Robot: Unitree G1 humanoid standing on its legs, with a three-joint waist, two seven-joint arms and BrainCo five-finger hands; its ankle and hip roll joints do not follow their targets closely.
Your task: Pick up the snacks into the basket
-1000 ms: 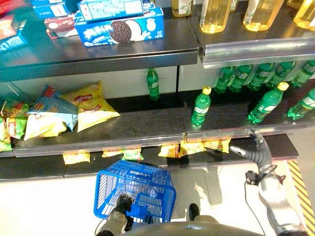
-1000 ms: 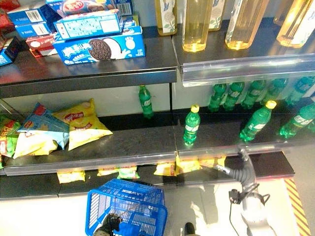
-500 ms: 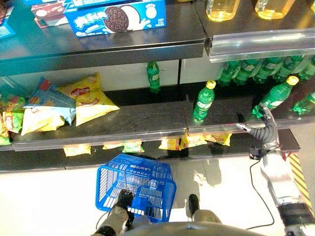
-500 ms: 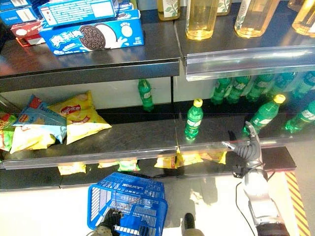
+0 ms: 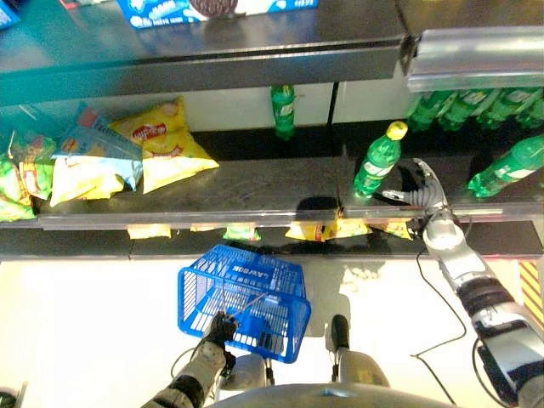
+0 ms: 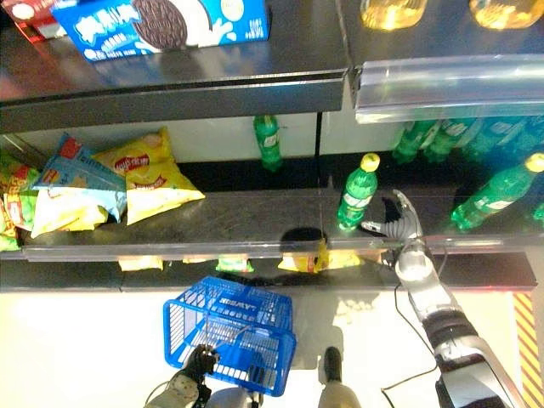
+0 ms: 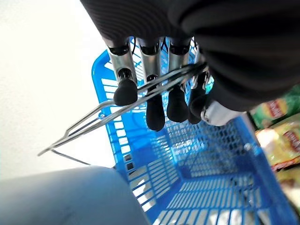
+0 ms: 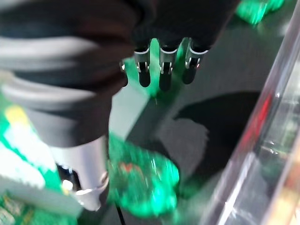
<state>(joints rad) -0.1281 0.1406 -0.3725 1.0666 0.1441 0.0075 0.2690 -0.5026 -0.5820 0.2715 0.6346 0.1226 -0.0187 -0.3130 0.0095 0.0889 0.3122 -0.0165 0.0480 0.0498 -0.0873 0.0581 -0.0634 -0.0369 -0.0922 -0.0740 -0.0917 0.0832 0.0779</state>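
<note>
Yellow and blue chip bags (image 5: 161, 151) lie in a heap at the left of the middle shelf. Small yellow snack packets (image 5: 321, 229) sit on the lowest shelf, partly under the shelf edge. A blue plastic basket (image 5: 255, 274) hangs low in front of the shelves, and my left hand (image 5: 223, 328) is shut on its wire handle (image 7: 93, 117), fingers (image 7: 154, 110) curled over the wire. My right hand (image 5: 418, 194) is open over the middle shelf, just right of a green bottle with a yellow cap (image 5: 376, 161), holding nothing.
Several more green bottles (image 5: 501, 166) stand at the right of the middle shelf, and one (image 5: 284, 109) stands at the back. A blue cookie box (image 6: 170, 21) lies on the top shelf (image 5: 255, 51). Clear rails (image 5: 476, 64) front the shelves. Pale floor lies below.
My right hand has moved left beside the yellow-capped bottle. The camera has shifted. My left hand still holds the basket.
</note>
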